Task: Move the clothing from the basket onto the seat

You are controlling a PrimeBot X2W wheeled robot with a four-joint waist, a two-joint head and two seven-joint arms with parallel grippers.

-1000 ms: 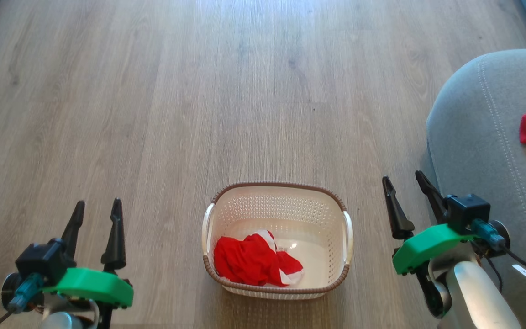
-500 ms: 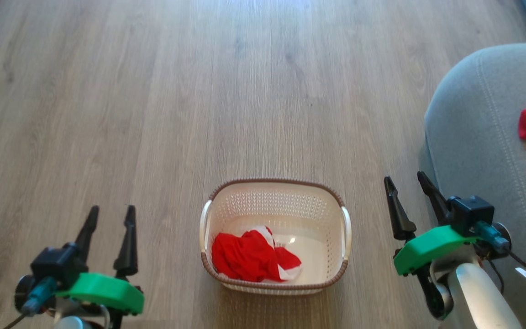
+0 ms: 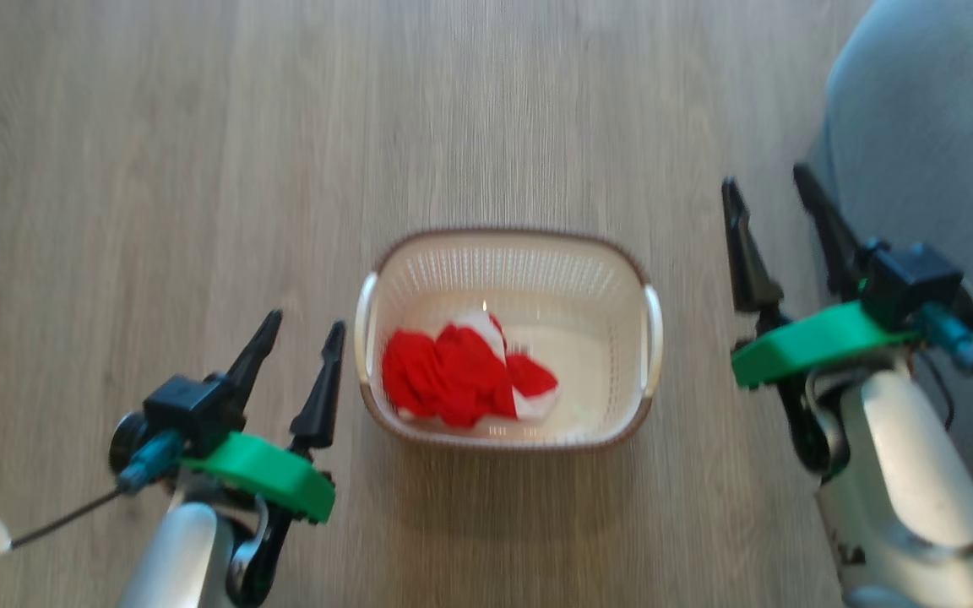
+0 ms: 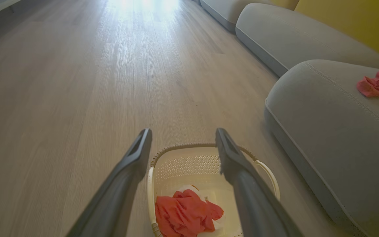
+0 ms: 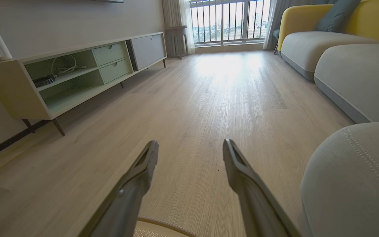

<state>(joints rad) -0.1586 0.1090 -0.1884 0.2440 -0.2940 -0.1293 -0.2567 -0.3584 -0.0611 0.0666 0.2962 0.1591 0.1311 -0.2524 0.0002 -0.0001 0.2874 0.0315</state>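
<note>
The cream basket (image 3: 622, 279) with a brown rim stands on the wood floor, and a bunched red and white piece of clothing (image 3: 453, 376) lies in its near left part. My left gripper (image 3: 305, 325) hangs open just left of the basket, empty. My right gripper (image 3: 769, 186) is open and empty to the basket's right, beside the grey seat (image 3: 926, 110). In the left wrist view the basket (image 4: 183, 164) and its clothing (image 4: 184, 214) lie below my fingers, and another red garment (image 4: 378, 84) lies on the seat (image 4: 324, 112). In the right wrist view the seat's corner (image 5: 350, 177) is at lower right.
Bare wood floor (image 3: 199, 127) stretches ahead and to the left. A long low cabinet (image 5: 77, 72) on thin legs lines the left wall. More grey cushions (image 4: 291, 36) and a yellow-backed sofa (image 5: 324, 29) run along the right side, with a balcony window (image 5: 229, 19) at the far end.
The head camera has tilted down, so the basket sits higher in the picture. My left gripper has come in closer to the basket's left side. Both grippers stay open.
</note>
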